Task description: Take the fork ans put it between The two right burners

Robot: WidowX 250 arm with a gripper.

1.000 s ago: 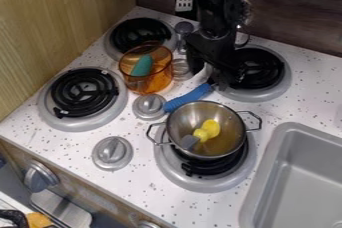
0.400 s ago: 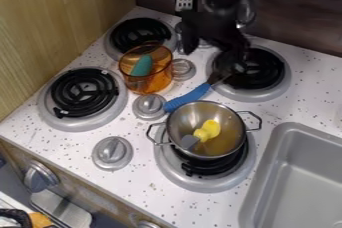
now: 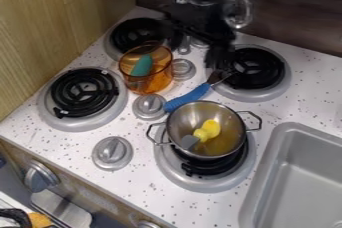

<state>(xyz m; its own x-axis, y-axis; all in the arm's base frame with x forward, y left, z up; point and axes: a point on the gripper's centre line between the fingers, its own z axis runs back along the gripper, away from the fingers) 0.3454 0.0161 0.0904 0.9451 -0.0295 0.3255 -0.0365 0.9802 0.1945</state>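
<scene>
The black gripper (image 3: 196, 50) hangs open over the back of the stove, behind and above the fork, one finger near the orange pot and the other near the back right burner. Nothing shows between its fingers. The fork (image 3: 190, 96) lies with its blue handle slanting from beside the steel pot toward the back right burner (image 3: 281, 83); its grey head is at that burner's left rim. The front right burner (image 3: 173, 171) sits under the steel pot.
The steel pot (image 3: 176, 137) holds a yellow and grey object. An orange transparent pot (image 3: 151, 85) with a teal item stands left of the fork. Knobs (image 3: 149, 106) lie between the burners. The sink (image 3: 267, 172) is at right, and utensils hang on the back wall.
The gripper has moved up and back from the fork, its fingers now standing apart. The fork handle remains in place, its head now more exposed.
</scene>
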